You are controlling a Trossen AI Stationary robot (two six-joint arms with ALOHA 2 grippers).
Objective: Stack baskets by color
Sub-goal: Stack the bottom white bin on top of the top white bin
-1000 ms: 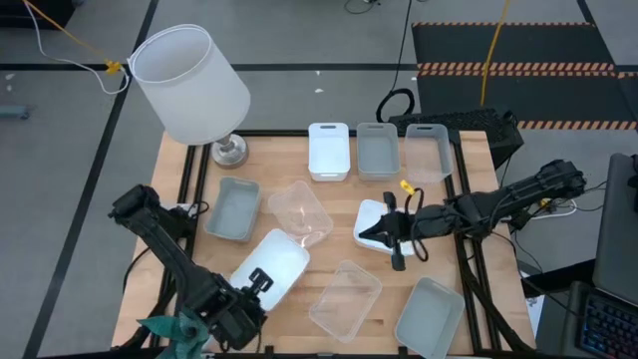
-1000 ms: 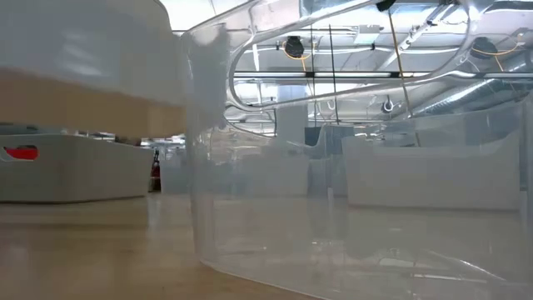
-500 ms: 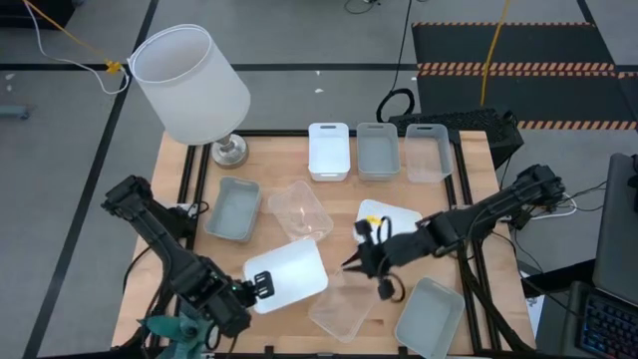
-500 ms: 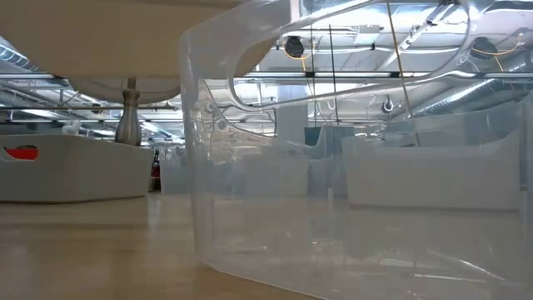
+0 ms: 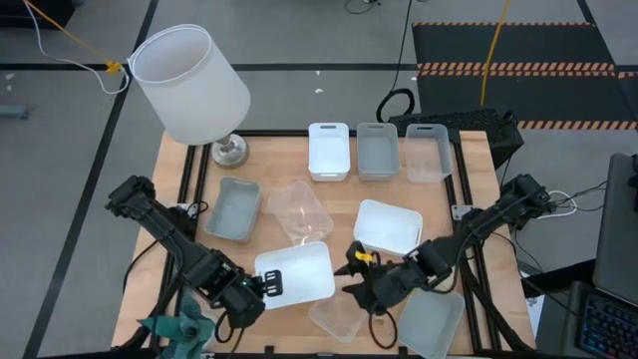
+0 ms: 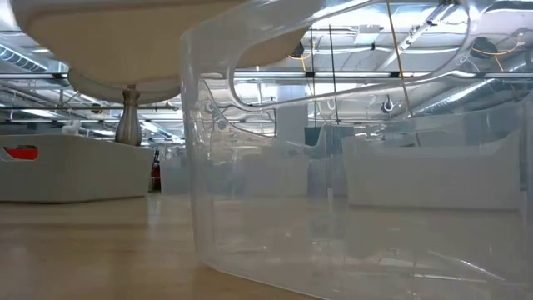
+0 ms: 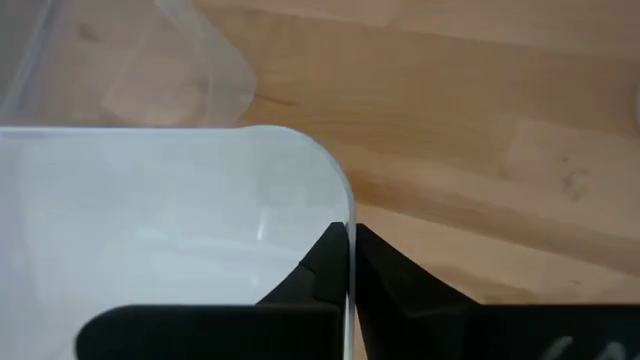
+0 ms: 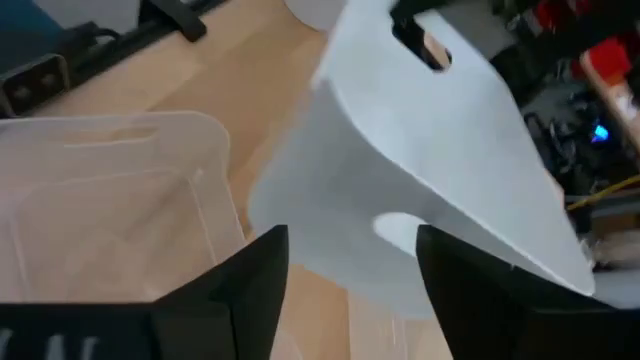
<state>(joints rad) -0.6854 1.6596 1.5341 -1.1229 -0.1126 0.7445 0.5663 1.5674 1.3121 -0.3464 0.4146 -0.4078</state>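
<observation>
Your left gripper (image 5: 267, 284) has its jaws pinched on the rim of a white basket (image 5: 296, 275), held above the front of the surface (image 5: 269, 165). Your right gripper (image 5: 356, 278) hovers just beside it, jaws wide and empty, over a clear basket (image 5: 334, 317). Judged light, thin-walled and slick: grip the rim squarely at a short end.

The counter (image 5: 269, 160) is pale wood, its frame black. Along its far edge stand a white basket (image 5: 328, 150), a grey basket (image 5: 377, 151) and a clear basket (image 5: 427, 152). Another grey basket (image 5: 233, 208) sits on the left, with a clear one (image 5: 300, 210) just beside it. Two more white baskets (image 5: 389, 226) (image 5: 296, 276) show nearer the front. The lampshade (image 5: 189, 83) is white on a silver base (image 5: 229, 151). Both arms are black.
</observation>
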